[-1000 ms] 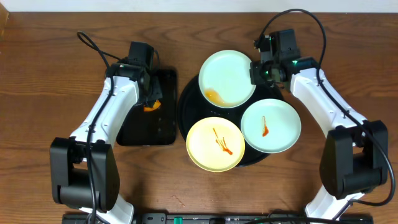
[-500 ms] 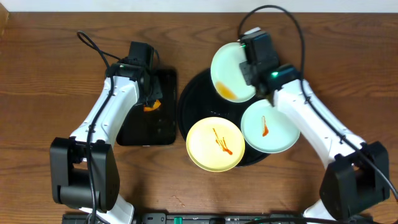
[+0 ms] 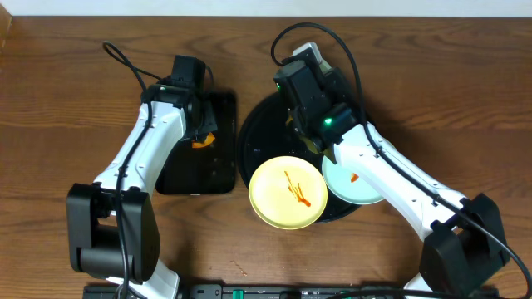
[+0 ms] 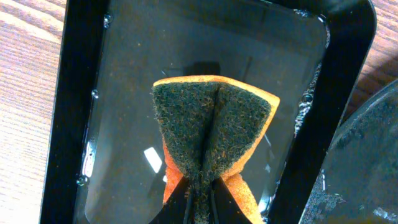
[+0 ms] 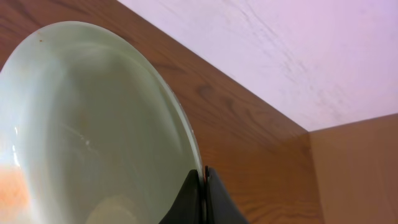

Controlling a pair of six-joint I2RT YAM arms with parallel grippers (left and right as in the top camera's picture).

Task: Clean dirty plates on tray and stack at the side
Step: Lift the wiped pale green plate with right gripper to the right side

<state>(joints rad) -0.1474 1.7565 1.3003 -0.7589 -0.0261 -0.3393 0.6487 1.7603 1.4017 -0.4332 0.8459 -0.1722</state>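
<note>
And up it goes! A second ago the mint plate lay flat at the top of the round tray with the right hand at its rim. Now that hand has it lifted and tilted above the tray, fingers clamped narrow on the plate's edge.

In the wrist view the plate stands nearly on edge, hollow face turned to the frame's left. Its long line runs from the pinch at bottom centre up toward the upper left, and an orange blush sits low on the left. From above the arm hides most of it, so I can't tell its exact tilt there.

Over on the left, the left hand is closed on the folded sponge, scouring side up, above the wet small tray.

I'd say the first wipe is being set up. The yellow plate and second mint plate sit streaked at the tray's lower edge, and nothing is stacked on the worktop yet.
</note>
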